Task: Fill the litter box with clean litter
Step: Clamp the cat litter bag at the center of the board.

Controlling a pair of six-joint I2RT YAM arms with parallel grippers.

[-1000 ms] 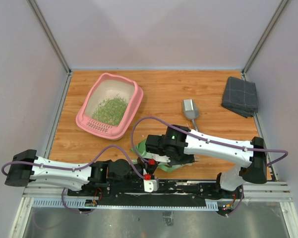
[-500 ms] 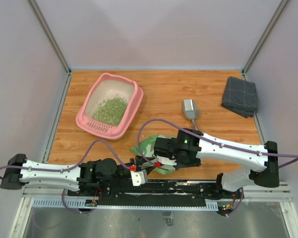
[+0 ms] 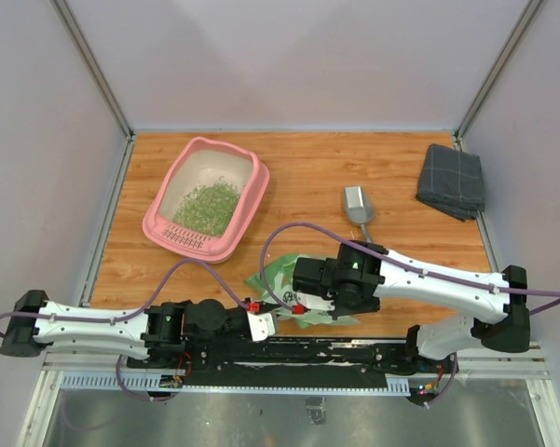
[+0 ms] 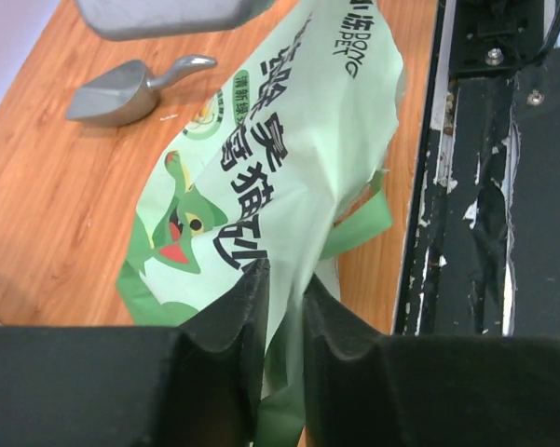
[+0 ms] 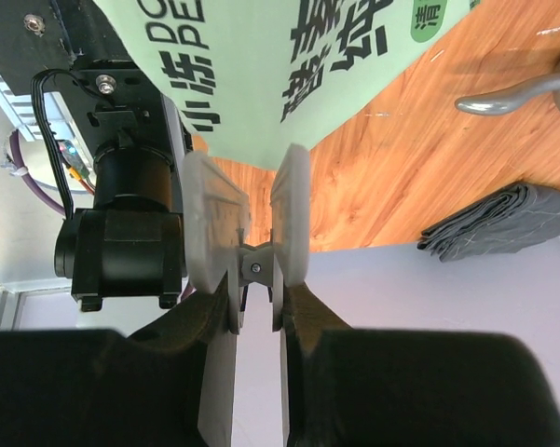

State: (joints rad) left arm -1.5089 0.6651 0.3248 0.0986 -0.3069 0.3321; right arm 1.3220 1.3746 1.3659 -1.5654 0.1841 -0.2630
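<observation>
The left jaws were closing on the green bag (image 4: 289, 140) at the near tabletop (image 3: 354, 168) edge; the right jaws held a pale two-armed tool. Far left sat the litter box (image 3: 158, 228), clean litter (image 3: 208, 207) heaped inside; judged best to lift together, mouth kept high, tipping only over the rim.

We see a laboratory test cell: plain walls (image 3: 289, 65) and metal posts (image 3: 93, 70) enclose a wooden table (image 3: 307, 168), with the left arm (image 3: 93, 324) and right arm (image 3: 429, 277) bolted to a rail (image 3: 354, 354).
</observation>
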